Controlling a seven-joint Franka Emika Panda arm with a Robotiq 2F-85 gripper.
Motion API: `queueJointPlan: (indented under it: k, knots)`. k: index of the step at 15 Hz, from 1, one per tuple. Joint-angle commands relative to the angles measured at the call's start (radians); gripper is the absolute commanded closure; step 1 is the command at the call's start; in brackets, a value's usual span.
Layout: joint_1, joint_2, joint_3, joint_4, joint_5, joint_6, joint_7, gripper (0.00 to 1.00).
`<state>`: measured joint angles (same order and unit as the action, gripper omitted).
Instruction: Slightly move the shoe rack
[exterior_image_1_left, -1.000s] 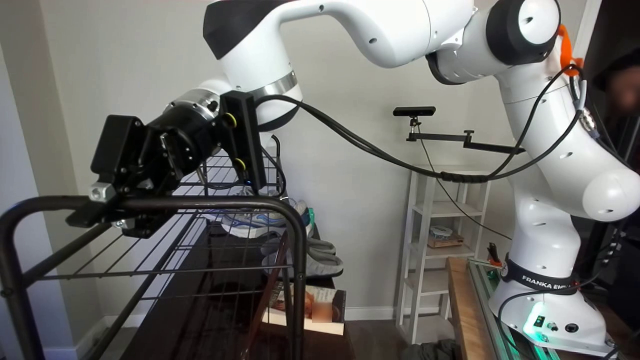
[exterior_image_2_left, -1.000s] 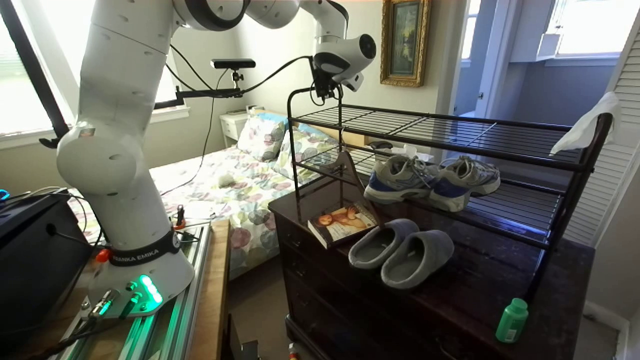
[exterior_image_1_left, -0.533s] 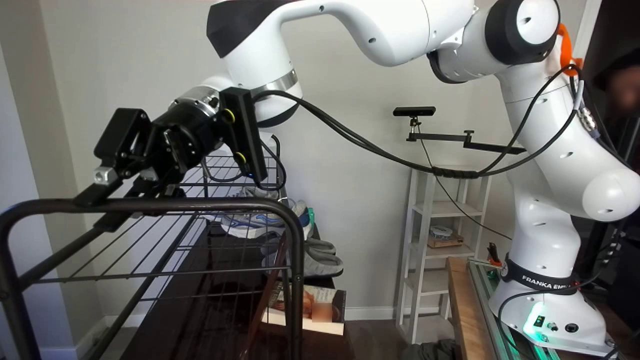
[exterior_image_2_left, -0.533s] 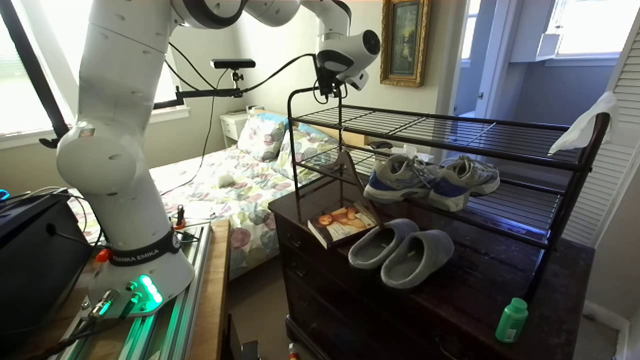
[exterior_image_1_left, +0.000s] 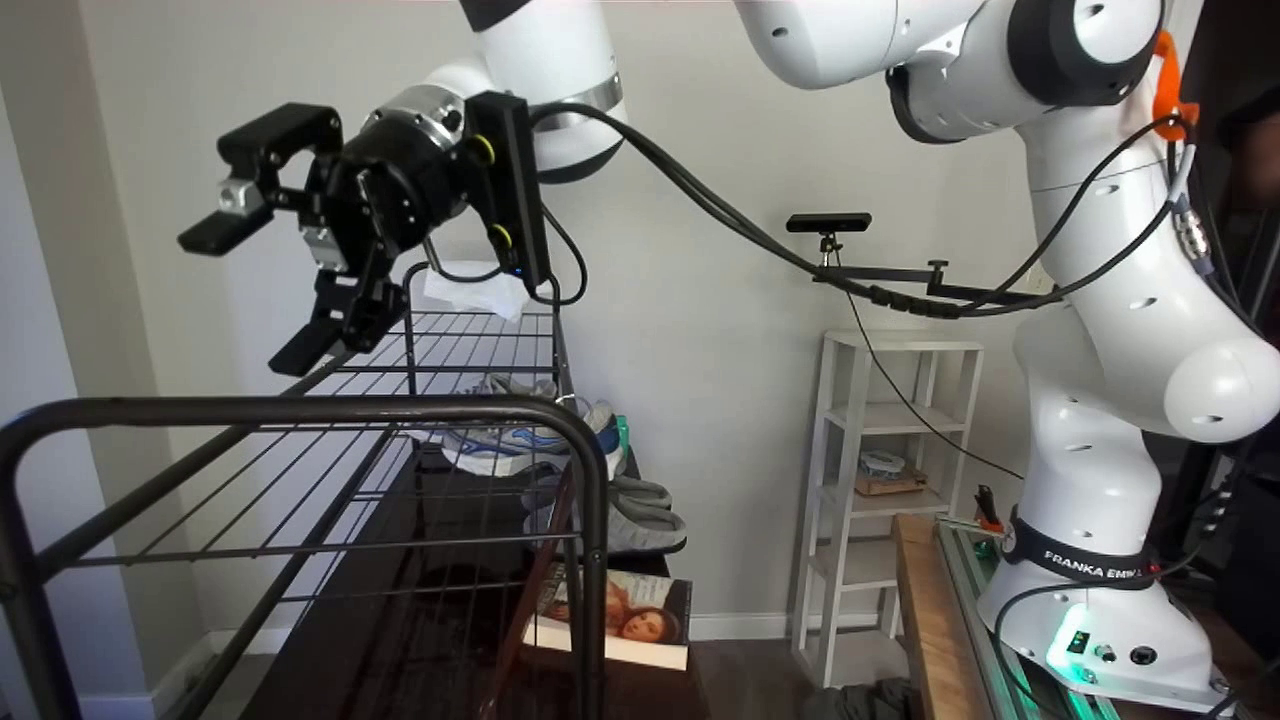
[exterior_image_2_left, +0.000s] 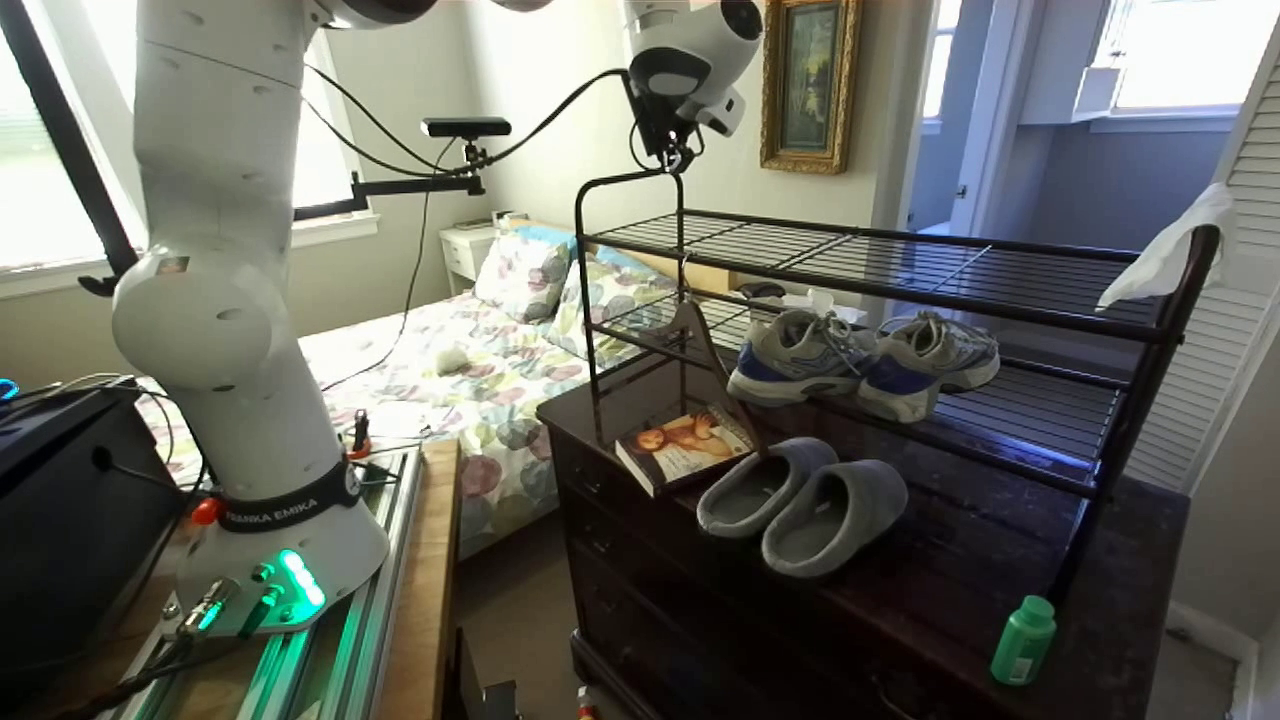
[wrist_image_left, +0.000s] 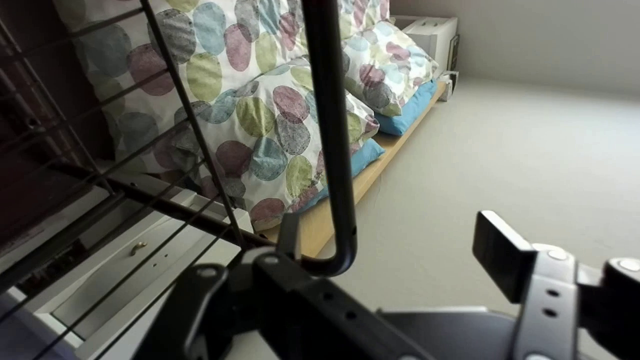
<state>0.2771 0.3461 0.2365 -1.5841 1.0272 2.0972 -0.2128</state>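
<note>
"Since the pincer (exterior_image_1_left: 245, 300) is spread wide in an exterior view, is it holding anything?"

"No, its fingers (exterior_image_1_left: 305, 348) are apart with only air between them. It hangs above the shoe rack (exterior_image_1_left: 350, 410), with a gap over the end bar (exterior_image_1_left: 450, 408)."

"Why so wide?"

"I think so the end bar has room to slip in or out without a bump. I can't tell which is wanted."

"Now, in an exterior view, what does the shoe rack stand on?"

"The dark surface (exterior_image_2_left: 960, 540). The sneakers (exterior_image_2_left: 920, 375) sit on the lower shelf (exterior_image_2_left: 1060, 410), because that's what a shelf like that is for. The slippers (exterior_image_2_left: 868, 505) lie on the surface, just beside a book (exterior_image_2_left: 690, 445)."

"Why is the white cloth (exterior_image_2_left: 1180, 245) on the far end?"

"It's draped over the top there, maybe to be handy. That's a guess."

"And the wrist view?"

"The end bar shows between the fingers, nearer to one, but neither pinches it. A spotty bed cover (wrist_image_left: 205, 77) lies behind."

"Is the little move done?"

"I can't tell. If it needs a nudge, go gently, because the sneakers could slide."
</note>
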Motion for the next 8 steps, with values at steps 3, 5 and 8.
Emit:
queueJointPlan:
  k: [3, 5, 8]
  knots:
    - [-0.006, -0.057, 0.014, -0.024, -0.023, 0.011, -0.025, 0.0]
    - [-0.006, -0.07, 0.014, -0.038, -0.023, 0.014, -0.031, 0.0]
    - [-0.006, -0.069, 0.014, -0.044, -0.025, 0.016, -0.034, 0.0]
